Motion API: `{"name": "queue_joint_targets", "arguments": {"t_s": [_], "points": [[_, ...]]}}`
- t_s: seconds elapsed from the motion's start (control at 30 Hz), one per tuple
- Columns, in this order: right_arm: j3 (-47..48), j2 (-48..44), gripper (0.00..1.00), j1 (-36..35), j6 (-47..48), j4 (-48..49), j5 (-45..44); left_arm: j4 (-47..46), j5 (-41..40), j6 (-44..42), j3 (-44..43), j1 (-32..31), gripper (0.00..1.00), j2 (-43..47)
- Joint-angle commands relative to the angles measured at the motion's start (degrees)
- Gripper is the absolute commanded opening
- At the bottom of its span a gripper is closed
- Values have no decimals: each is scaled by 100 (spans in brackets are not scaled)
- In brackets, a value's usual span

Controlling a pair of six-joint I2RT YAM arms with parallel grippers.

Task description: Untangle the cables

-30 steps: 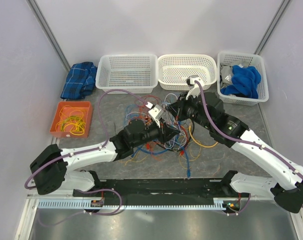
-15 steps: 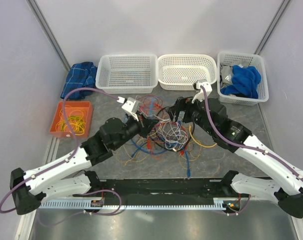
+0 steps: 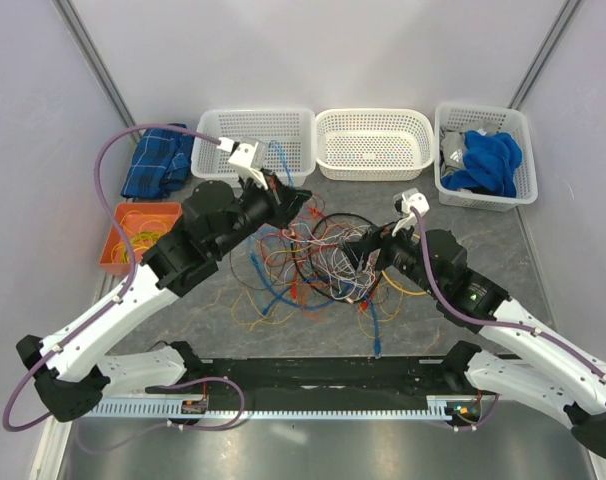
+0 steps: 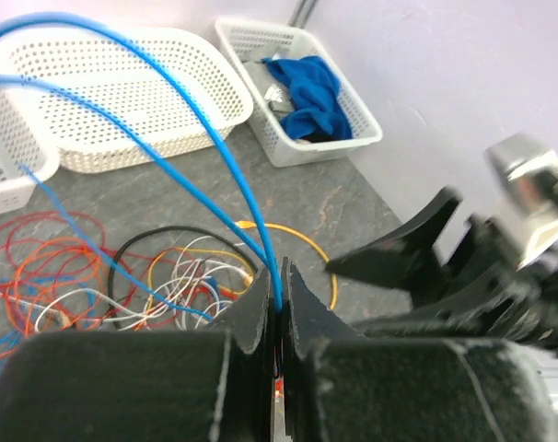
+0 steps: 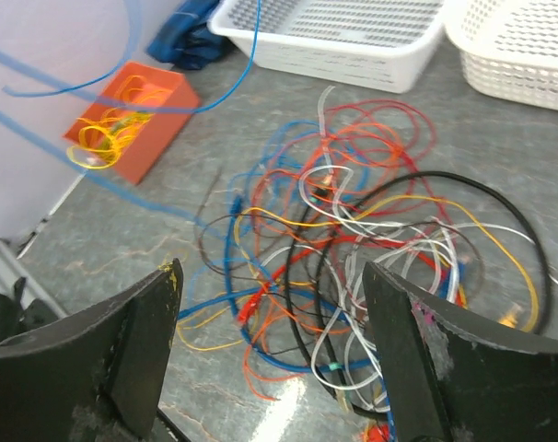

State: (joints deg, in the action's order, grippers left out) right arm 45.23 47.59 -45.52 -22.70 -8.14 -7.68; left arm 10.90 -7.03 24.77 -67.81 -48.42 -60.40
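Evidently the left gripper (image 4: 281, 287) is pressed together on a single blue wire (image 4: 247, 189), pinching it right at the fingertips. It stands raised at the back middle of the table (image 3: 463, 230), just beside the left white basket (image 3: 253, 113). I judge this is so the strand arches up and out of the heap rather than dragging through it. The right gripper (image 5: 270, 272) is spread wide and holds nothing. It hovers well above the table at the near right edge of the cables (image 3: 323, 255), probably placed to steady or take the jumble while the blue strand is drawn clear. The cables themselves lie in the middle of the table, in front of the baskets and between the two grippers. They are thin, limp wires with glossy plastic skins in red, orange, yellow, white and blue, crossing in loose overlapping loops. The thicker black loop (image 5: 482, 198) keeps a rounder, stiffer arc around them. An orange tray (image 3: 143, 207) to the left holds coils of yellow wire, which suggests that freed strands are collected there. The baskets are white perforated plastic with rounded corners, and the far right one (image 3: 528, 150) holds a crumpled blue cloth (image 3: 488, 155). The table has a grey, stone-patterned surface with a slight sheen, and the gripper fingers are matte black and grainy.
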Motion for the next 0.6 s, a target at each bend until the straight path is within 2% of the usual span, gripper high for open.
{"name": "queue_joint_targets", "arguments": {"t_s": [0.0, 0.27, 0.57], "points": [[-391, -171, 86, -1, 90, 1410, 758, 395, 543, -43, -942, 17, 2, -349], [-743, 127, 85, 8, -191, 2964, 1304, 501, 685, 142, -1278, 17, 2, -578], [-849, 1172, 80, -27, -613, 4082, 1902, 510, 843, 230, -1366, 17, 2, -640]]}}
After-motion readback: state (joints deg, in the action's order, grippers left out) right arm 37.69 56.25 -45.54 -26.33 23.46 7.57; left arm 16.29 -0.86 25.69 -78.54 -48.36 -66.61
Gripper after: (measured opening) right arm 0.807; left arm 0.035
